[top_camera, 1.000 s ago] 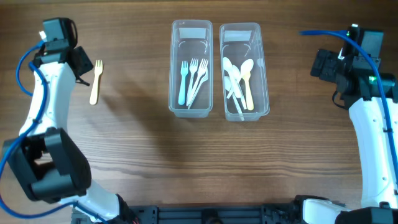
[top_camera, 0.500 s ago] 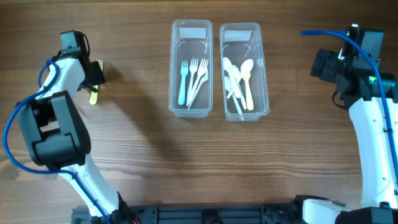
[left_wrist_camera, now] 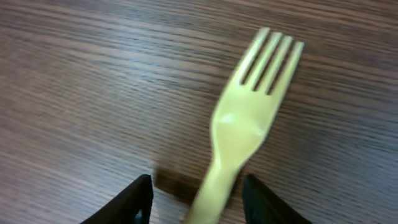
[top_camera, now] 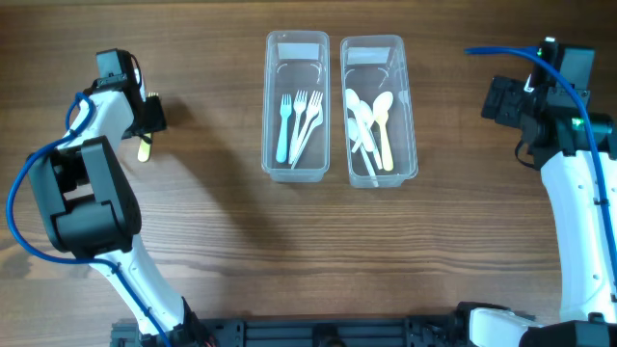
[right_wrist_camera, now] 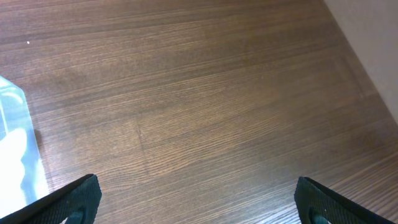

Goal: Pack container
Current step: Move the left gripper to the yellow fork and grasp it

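Fork [left_wrist_camera: 249, 118] — pale yellow plastic, four tines, lying flat on wooden table [left_wrist_camera: 74, 93], well apart from clear containers [top_camera: 269, 116]; handle inside the spread-open left tool [left_wrist_camera: 198, 200]. Right tool [right_wrist_camera: 198, 199] — wide, empty.

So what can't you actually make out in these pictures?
- Yellow fork: the handle's end is cut off by the left wrist view's bottom edge; overhead, the left claw covers its tines.
- Spoons: overlapping overhead, so no sure count.
- Right container: mostly cut off by the right wrist view's left edge.
- Right claw: only its fingertips show.
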### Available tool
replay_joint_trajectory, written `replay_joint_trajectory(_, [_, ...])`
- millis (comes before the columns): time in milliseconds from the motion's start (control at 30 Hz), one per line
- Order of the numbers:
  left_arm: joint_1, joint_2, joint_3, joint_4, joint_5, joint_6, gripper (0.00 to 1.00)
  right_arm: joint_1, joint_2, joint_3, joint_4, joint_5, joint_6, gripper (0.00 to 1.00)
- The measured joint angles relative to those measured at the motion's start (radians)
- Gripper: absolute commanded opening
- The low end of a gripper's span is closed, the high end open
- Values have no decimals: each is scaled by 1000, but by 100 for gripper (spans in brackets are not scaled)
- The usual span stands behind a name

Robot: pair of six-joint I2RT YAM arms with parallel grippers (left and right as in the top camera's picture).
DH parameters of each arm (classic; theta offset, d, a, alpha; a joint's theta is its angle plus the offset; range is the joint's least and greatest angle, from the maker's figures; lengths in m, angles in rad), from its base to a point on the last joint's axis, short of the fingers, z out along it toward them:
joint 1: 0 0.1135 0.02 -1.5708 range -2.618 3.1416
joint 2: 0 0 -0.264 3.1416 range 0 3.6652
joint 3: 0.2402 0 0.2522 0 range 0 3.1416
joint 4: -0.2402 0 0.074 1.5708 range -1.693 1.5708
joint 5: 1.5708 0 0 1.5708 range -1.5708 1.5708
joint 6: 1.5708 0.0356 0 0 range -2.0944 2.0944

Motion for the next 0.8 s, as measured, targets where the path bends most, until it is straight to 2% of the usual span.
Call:
replay_joint_trajectory(33, [0,0,0,1,6,3,45,0,0,0,0,0,0,100])
replay_joint_trajectory(133, [0,0,0,3,24,6,28,0,0,0,0,0,0,100])
replay_joint_trajectory(267, [0,0,0,-4,33,16,11,0,0,0,0,0,0,100])
replay_joint_trajectory(433, [0,0,0,-10,35,11,6,0,0,0,0,0,0,100])
replay_joint_trajectory(800, [-4,-18,2,-46,35,-51,4,0,0,0,0,0,0,100])
